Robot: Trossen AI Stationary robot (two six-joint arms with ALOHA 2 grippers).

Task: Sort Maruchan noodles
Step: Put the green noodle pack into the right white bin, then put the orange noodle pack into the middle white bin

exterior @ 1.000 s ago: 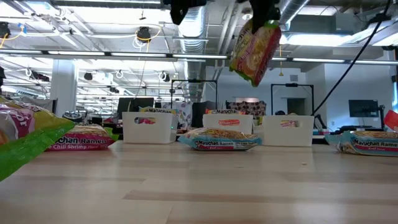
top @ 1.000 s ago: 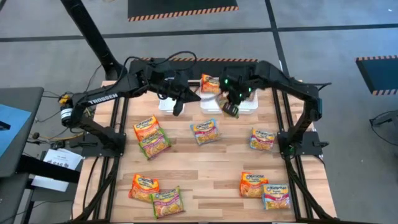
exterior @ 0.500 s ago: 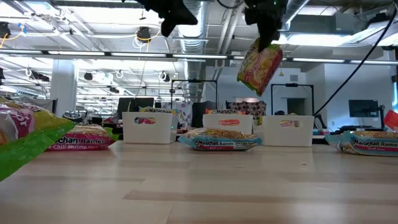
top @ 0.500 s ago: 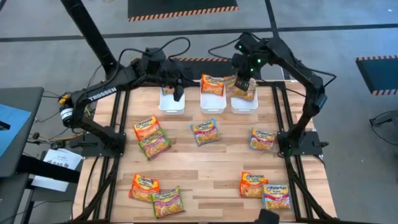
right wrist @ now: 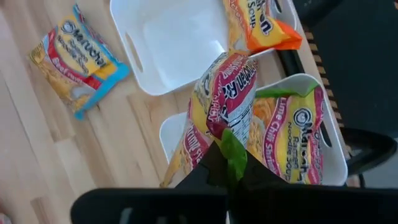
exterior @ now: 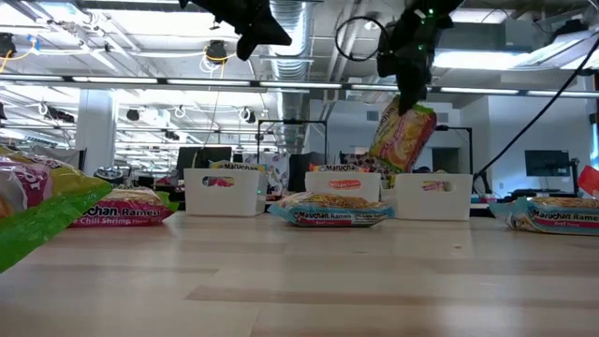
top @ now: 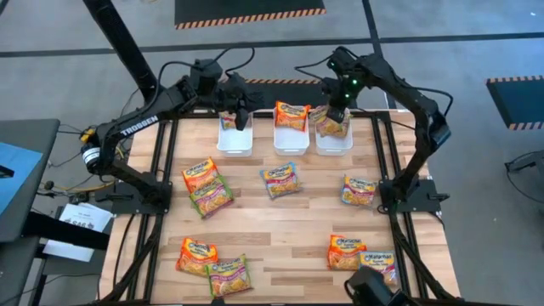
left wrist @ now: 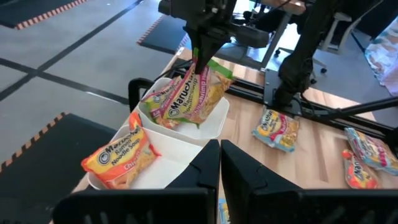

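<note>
Three white bins sit in a row along the top edge of the counter [top: 280,217], and we're right over them now. The right gripper [top: 333,113] hangs above the right bin [top: 334,142] at upper centre-right of the high view, its jaws clenched on the top edge of a green-edged packet [exterior: 404,139]; in the low view that packet dangles tilted just above the bin's rim, and the right wrist view shows it hanging over another lime-and-pink packet [right wrist: 297,140] already lying in that bin. The middle bin [top: 288,143] carries an orange packet [top: 290,116] leaning on its far wall. The left gripper [top: 241,117] hovers over the left bin [top: 235,141], and we see in its own wrist view that its jaws are pressed together, grasping nothing. Out on the counter, more packets lie flat: a blue-red edged one [top: 281,179] at centre, an orange and a green-pink pair [top: 206,184] touching at left, another pair [top: 212,264] at lower left, one [top: 359,189] at right, and two [top: 361,257] at lower right. In the low view a green packet edge [exterior: 37,220] crowds the left foreground.
</note>
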